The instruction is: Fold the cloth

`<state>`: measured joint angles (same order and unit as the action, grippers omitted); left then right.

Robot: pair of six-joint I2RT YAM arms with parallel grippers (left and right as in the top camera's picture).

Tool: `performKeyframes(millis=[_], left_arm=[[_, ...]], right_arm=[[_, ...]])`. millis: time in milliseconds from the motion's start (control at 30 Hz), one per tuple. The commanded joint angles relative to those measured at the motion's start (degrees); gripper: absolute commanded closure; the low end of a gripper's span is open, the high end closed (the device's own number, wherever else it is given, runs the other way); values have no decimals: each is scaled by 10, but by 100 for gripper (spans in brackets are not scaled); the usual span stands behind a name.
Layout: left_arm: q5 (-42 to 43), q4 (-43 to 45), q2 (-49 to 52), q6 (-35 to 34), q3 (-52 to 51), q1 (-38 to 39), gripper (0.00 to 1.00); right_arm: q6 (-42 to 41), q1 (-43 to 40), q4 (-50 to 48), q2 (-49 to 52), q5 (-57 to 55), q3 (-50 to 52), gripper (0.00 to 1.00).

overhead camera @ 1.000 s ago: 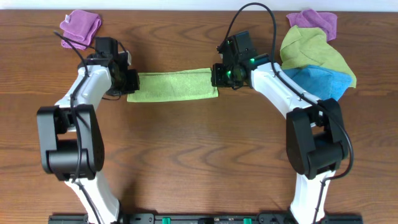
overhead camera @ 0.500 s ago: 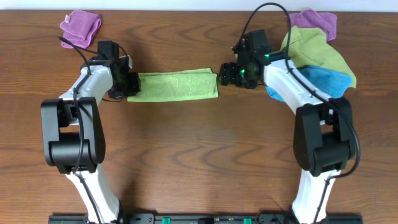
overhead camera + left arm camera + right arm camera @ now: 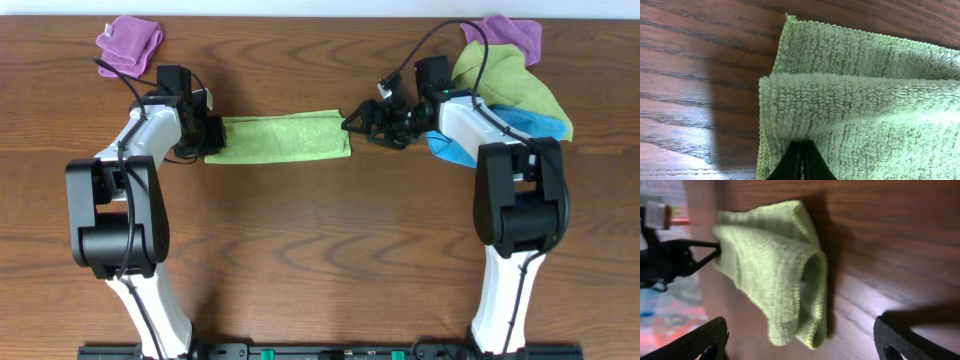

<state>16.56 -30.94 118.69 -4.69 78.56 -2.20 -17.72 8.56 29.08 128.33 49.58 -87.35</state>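
Wood of the table [image 3: 320,250] runs on the near side of the cloth [image 3: 278,138], which lies as a narrow doubled strip, flat on the boards and level from end to end.

At the cloth's left end, the left gripper [image 3: 205,135] is pressed shut on top of it. Its wrist view shows the two dark fingertips [image 3: 801,160] closed together with the ribbed layers lying beneath them.

Just off the cloth's right end, the right gripper [image 3: 355,130] is spread wide and holds nothing. In its own view the fingers [image 3: 705,342] stand well apart either side of that end, which gapes like a loose loop.

We judge the lengthwise fold made and the end-over-end fold due. To do it well, we should bring the right fingers down over both layers at once, squeezing the loop flat. Then we carry one end low across to the other, so the edges meet squarely and the strip does not twist.

Beyond the cloth's right end lie a duller green cloth [image 3: 505,85], a blue cloth [image 3: 530,125] and a purple cloth [image 3: 505,35]. Beyond its left end lies another purple one [image 3: 130,40].
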Motion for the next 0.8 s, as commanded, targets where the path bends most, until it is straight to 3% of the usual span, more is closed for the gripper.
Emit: performKeyframes(millis=[0, 533, 633, 767], left_arm=[[4, 0, 41, -6, -9, 4, 94], [8, -1, 41, -6, -9, 4, 94], [11, -1, 41, -7, -9, 4, 94], [15, -1, 41, -7, -9, 4, 94]], right_arm=[[0, 5, 2, 33, 34, -2, 5], [-43, 42, -58, 79, 22, -2, 16], [-63, 44, -78, 79, 20, -2, 32], [-81, 52, -97, 79, 18, -2, 64]])
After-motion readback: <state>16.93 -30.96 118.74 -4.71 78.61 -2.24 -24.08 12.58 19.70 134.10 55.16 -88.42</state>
